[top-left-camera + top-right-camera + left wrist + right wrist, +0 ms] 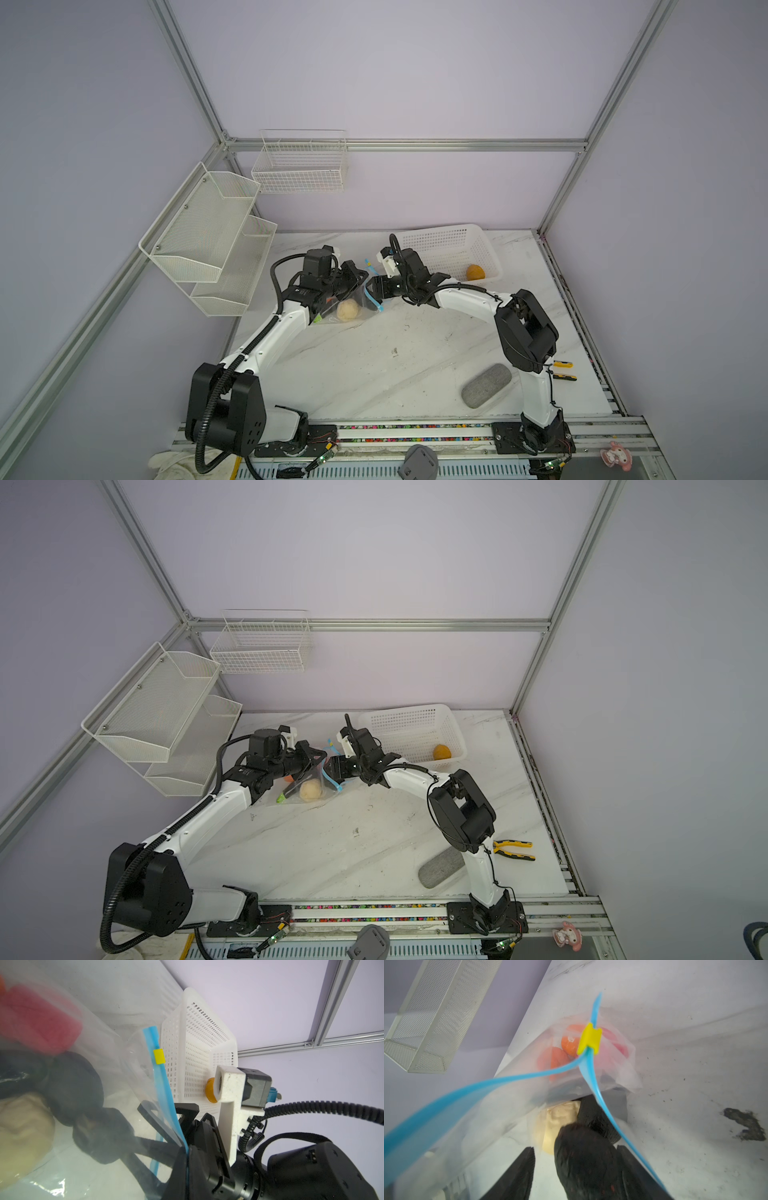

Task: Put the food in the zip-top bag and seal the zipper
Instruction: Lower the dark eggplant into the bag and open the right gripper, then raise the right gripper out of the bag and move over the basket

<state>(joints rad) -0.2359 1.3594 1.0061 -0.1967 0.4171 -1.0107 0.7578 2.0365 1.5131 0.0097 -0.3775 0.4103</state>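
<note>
The clear zip-top bag (353,307) lies at the table's back middle, its mouth held open. My left gripper (187,1159) is shut on the blue zipper (164,1088) strip, below the yellow tab (159,1056). My right gripper (575,1148) reaches into the bag's mouth with its jaws apart. A black food piece (587,1157) sits between them, against one finger and clear of the other. Inside the bag are cream food (347,310), orange food (570,1044), pink food (41,1022) and more black pieces (76,1084). One yellow-brown food (475,272) rests in the white basket (449,245).
A grey oval pad (486,385) lies near the front right, beside the right arm's base. Yellow-handled pliers (513,850) lie at the right edge. White mesh shelves (208,241) and a wire basket (299,166) hang on the left and back walls.
</note>
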